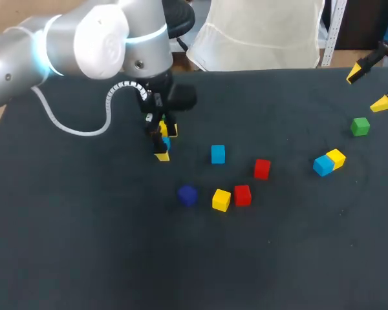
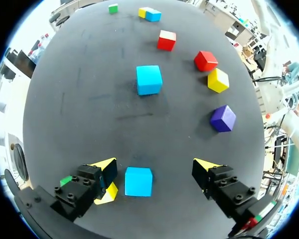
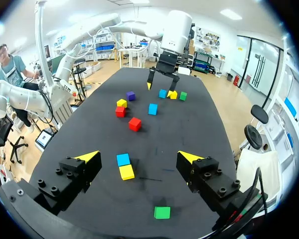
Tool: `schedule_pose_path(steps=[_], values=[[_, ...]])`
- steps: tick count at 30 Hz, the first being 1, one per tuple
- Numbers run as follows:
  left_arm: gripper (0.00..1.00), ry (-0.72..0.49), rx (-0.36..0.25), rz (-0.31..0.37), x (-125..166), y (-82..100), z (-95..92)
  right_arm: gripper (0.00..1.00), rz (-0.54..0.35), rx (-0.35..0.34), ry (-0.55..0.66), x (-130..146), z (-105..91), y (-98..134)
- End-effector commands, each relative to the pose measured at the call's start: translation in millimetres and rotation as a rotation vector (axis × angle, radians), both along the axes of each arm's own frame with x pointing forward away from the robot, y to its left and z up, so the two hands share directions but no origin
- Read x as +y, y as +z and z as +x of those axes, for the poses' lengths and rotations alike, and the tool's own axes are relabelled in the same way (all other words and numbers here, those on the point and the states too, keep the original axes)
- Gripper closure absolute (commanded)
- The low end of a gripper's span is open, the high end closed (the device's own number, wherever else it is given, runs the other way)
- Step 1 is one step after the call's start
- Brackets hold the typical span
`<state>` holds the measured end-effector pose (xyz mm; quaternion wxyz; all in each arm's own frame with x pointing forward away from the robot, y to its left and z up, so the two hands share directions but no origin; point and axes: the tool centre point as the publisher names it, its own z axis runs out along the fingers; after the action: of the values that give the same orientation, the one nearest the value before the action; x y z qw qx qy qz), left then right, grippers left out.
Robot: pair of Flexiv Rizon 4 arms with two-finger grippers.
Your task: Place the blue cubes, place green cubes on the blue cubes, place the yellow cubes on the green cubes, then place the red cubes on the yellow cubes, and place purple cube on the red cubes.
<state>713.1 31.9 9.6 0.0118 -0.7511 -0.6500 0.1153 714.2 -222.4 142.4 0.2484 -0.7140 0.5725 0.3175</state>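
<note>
The left gripper [image 1: 163, 143] is seen in the upper left of the head view, lowered close to the table [image 1: 84, 252]. Its fingers are spread apart and nothing is grasped. In the left wrist view a blue cube [image 2: 138, 181] is found on the table between the fingers, with a clear gap to one of them. A yellow cube [image 2: 109, 193] and a green cube [image 2: 66, 180] are partly hidden just beside the other finger.

The right gripper [image 1: 368, 88] is held in the upper right corner of the head view, its fingers released and wide apart. Below it, at the right of the frame, a second green cube [image 1: 360, 126] is placed alone, and a second blue cube [image 1: 323, 165] is set touching a second yellow cube [image 1: 336, 158].

Near the middle of the frame a third blue cube [image 1: 218, 154] and a red cube [image 1: 262, 168] are seen apart from each other. Lower down, a second red cube [image 1: 242, 194] is set just beside a third yellow cube [image 1: 221, 199], with a purple cube [image 1: 187, 194] near the latter's left.
</note>
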Motion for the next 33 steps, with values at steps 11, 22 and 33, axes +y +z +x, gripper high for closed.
schedule_pose_path(steps=[11,22,33], values=[[0.0,0.036,-0.007,0.016,16,-1.5,2.2,0.0,0.001,-0.003,-0.001,0,-0.8,0],[0.0,0.058,-0.017,0.023,28,-3.0,3.4,0.0,0.001,-0.003,-0.001,0,-0.8,0],[0.0,0.053,-0.017,0.006,25,-10.5,11.5,0.0,0.001,-0.003,-0.001,0,-0.8,0]])
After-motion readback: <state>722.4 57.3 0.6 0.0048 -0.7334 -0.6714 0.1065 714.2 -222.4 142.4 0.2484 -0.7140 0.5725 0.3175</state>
